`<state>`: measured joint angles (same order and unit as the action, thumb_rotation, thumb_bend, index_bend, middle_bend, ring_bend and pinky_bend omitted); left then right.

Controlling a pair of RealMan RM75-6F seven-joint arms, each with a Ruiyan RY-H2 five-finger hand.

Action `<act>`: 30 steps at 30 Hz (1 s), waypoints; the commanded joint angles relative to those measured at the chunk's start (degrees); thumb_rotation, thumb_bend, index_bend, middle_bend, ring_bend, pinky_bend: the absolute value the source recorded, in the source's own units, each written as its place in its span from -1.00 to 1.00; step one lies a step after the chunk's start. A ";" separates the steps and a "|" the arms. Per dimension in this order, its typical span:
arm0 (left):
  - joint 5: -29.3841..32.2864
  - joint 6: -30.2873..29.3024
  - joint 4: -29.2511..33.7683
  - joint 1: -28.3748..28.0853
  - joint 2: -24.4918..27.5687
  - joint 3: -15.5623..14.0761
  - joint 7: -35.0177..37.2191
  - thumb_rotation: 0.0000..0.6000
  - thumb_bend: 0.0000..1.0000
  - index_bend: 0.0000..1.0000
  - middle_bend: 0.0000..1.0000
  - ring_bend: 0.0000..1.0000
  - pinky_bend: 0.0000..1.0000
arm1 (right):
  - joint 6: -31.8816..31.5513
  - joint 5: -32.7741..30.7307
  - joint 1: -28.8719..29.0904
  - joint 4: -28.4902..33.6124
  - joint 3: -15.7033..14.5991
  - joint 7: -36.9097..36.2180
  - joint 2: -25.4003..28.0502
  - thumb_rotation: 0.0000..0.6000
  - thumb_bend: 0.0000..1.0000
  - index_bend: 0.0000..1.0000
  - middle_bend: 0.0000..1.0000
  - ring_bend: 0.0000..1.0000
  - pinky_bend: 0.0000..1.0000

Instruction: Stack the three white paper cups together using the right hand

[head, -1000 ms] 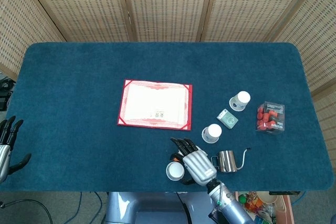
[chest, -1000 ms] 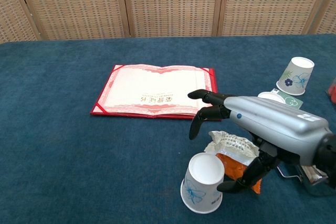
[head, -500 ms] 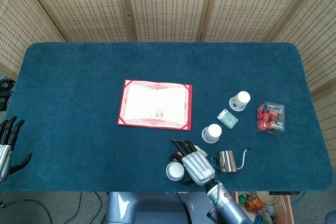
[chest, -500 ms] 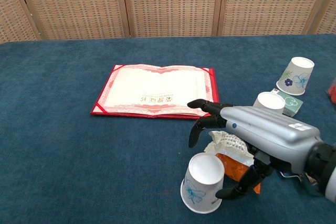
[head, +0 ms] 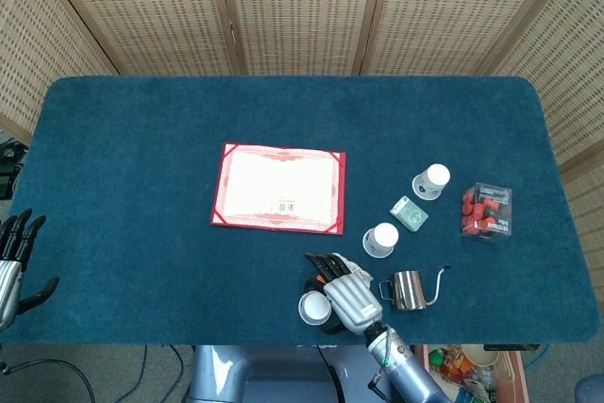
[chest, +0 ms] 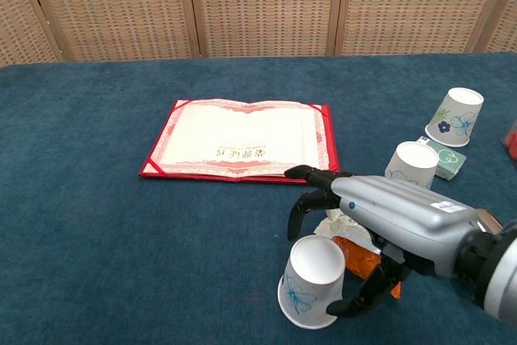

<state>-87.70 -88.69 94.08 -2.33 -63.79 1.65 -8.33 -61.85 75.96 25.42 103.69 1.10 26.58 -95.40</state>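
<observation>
Three white paper cups with blue flower prints stand on the blue table. The nearest cup (chest: 311, 281) (head: 314, 308) is at the front edge. My right hand (chest: 380, 220) (head: 347, 297) hovers over and beside it, fingers curved around it with the thumb low at its right; I cannot tell whether they touch the cup. A second cup (chest: 411, 165) (head: 381, 239) stands behind the hand. The third cup (chest: 456, 116) (head: 431, 181) is further right and back. My left hand (head: 14, 261) hangs open over the table's left edge.
A red-bordered certificate (head: 279, 187) lies mid-table. A crumpled orange wrapper (chest: 355, 248) sits under my right hand. A small steel pitcher (head: 411, 289), a green card box (head: 410, 213) and a clear box of red pieces (head: 486, 211) are to the right.
My right hand has moved nearer and lower toward the front cup, fingers curling more closely around it. The cups have not moved.
</observation>
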 commanded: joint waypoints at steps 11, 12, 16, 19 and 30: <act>-0.13 0.03 -0.01 -0.01 0.01 -0.09 0.11 1.00 -0.47 -1.00 -1.00 -1.00 -1.00 | -1.65 0.49 0.14 0.99 0.23 0.64 0.17 1.00 -0.77 0.00 -0.78 -1.00 -1.00; -0.10 0.06 -0.02 -0.02 -0.01 -0.09 0.13 1.00 -0.47 -1.00 -1.00 -1.00 -1.00 | -1.96 0.66 0.23 1.61 0.46 1.13 0.48 1.00 -0.77 0.00 -0.78 -1.00 -1.00; -0.07 0.17 -0.03 -0.07 -0.02 -0.09 0.07 1.00 -0.47 -1.00 -1.00 -1.00 -1.00 | -3.62 0.96 0.82 5.35 2.58 3.68 2.30 1.00 -0.77 0.00 -0.79 -1.00 -1.00; -0.17 0.12 0.01 -0.05 -0.04 -0.14 0.00 1.00 -0.47 -1.00 -1.00 -1.00 -1.00 | -4.22 0.44 1.36 7.87 3.91 5.63 3.48 1.00 -0.77 0.00 -0.79 -1.00 -1.00; -0.75 -0.54 0.25 0.15 -0.04 -0.22 -0.02 1.00 -0.47 -1.00 -1.00 -1.00 -1.00 | -6.59 -4.66 3.78 9.67 10.74 10.17 7.54 1.00 -0.77 0.00 -0.79 -1.00 -1.00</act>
<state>-88.44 -89.22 94.32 -2.19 -63.82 1.43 -8.35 -67.94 72.14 28.87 113.84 11.02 36.44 -88.47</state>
